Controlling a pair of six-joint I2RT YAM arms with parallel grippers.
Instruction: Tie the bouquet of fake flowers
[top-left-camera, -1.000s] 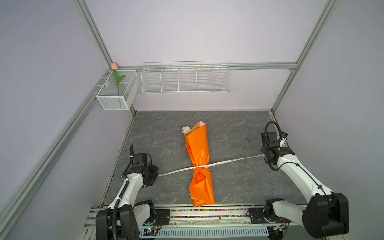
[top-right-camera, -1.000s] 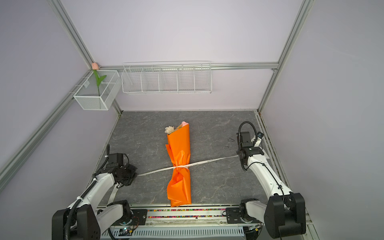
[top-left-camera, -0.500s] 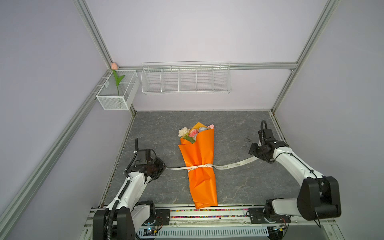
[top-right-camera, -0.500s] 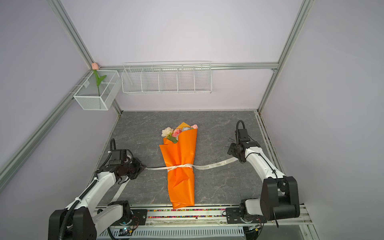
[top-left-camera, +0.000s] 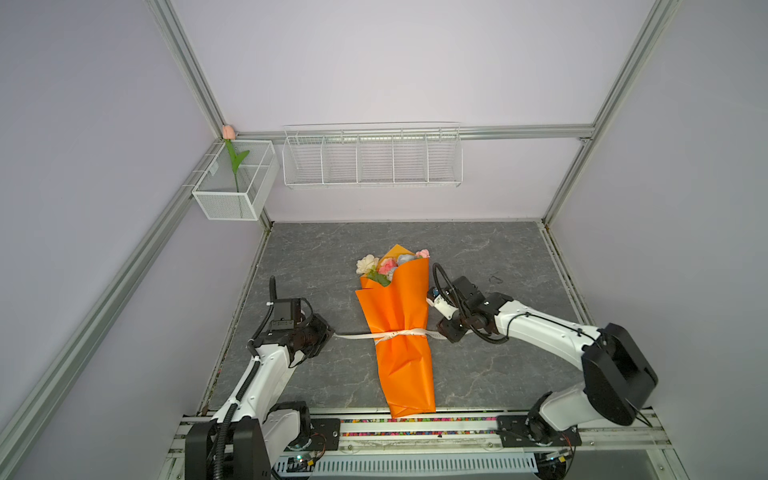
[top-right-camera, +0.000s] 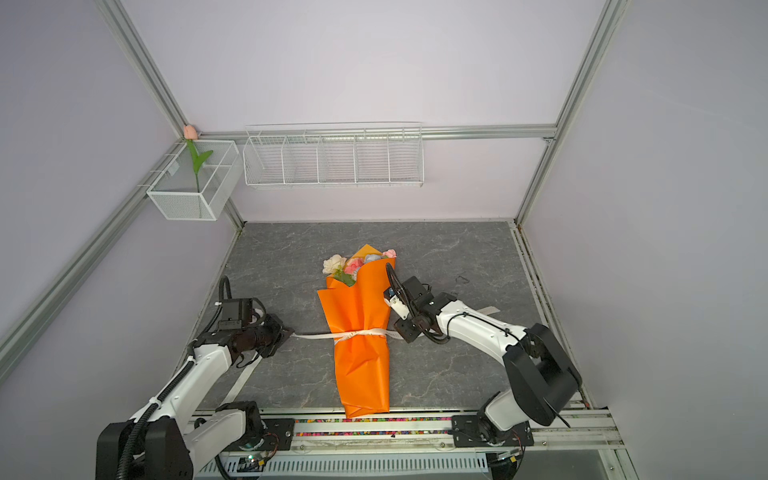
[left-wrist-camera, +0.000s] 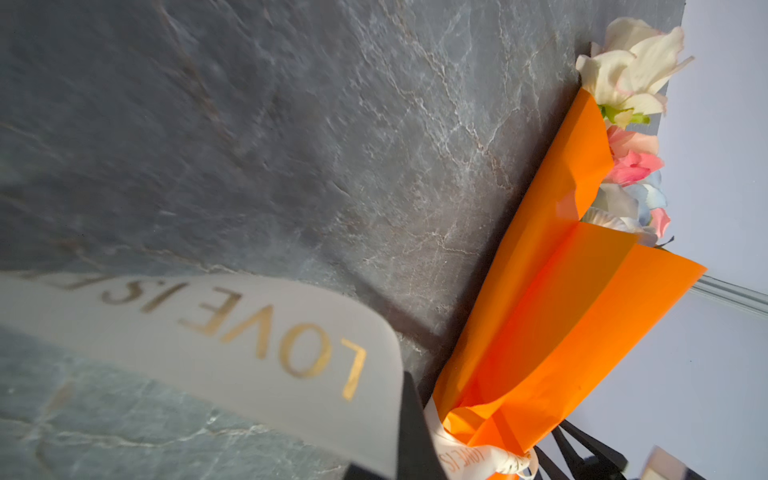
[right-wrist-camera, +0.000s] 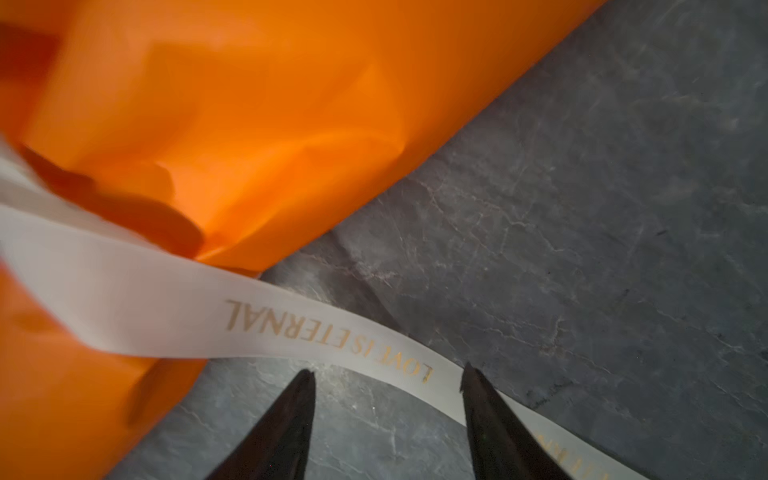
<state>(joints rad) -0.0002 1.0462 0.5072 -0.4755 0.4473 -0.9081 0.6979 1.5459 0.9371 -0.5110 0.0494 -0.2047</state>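
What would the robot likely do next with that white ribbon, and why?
Probably close the right gripper on the ribbon: its jaws stand open over the ribbon beside the bouquet, while the left gripper grips the opposite end.

Bare tabletop (top-left-camera: 332, 249) around bouquet (top-left-camera: 399, 316), ribbon (top-left-camera: 353, 335)

White arms (top-left-camera: 544, 332), black joints (top-left-camera: 615, 370), looping cables (top-left-camera: 272, 286); right hand's (right-wrist-camera: 388, 369) fingers (right-wrist-camera: 282, 428) black.

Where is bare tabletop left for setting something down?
Free: the back strip between the bouquet and the rear wall, and the front patches either side of its wrap. Crowded: along the ribbon, with the left claw and right claw.
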